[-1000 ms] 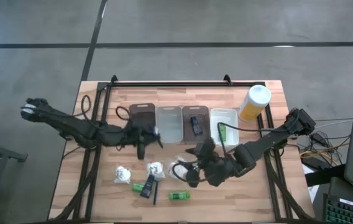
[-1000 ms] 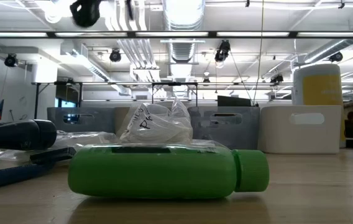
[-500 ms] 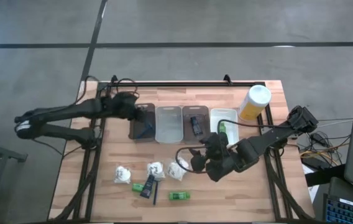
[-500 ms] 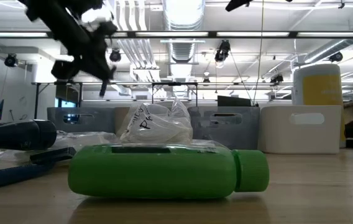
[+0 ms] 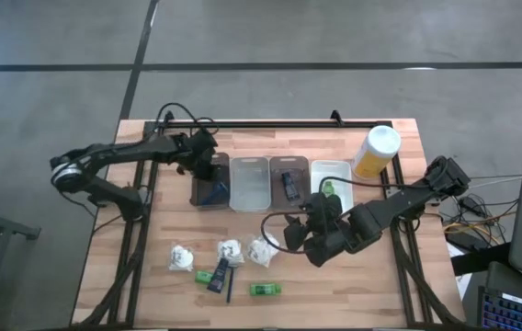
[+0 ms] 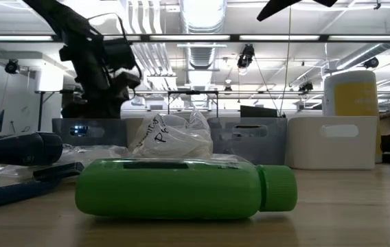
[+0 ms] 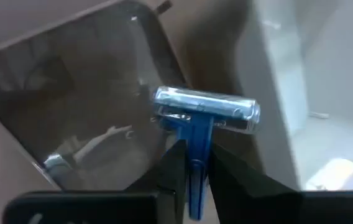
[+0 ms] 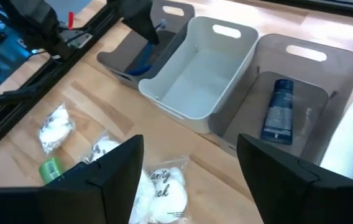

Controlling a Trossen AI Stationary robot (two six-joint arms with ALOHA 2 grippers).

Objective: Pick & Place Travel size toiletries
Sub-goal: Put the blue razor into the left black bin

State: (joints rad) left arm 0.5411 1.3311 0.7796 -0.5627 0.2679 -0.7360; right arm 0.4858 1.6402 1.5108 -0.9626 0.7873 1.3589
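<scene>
Razor (image 7: 202,118) between left end effector (image 7: 192,167) fingers

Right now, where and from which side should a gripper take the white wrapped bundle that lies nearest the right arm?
Probably from straight above, across the middle of the white wrapped bundle. It lies flat and free on the table, soft and roundish. The right gripper, open, hangs just beside it.

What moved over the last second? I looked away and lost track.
The left claw carried a blue razor from mid-table to the dark tray and holds it there. The right claw pulled back from the white bundle. Loose toiletries stayed put.
</scene>
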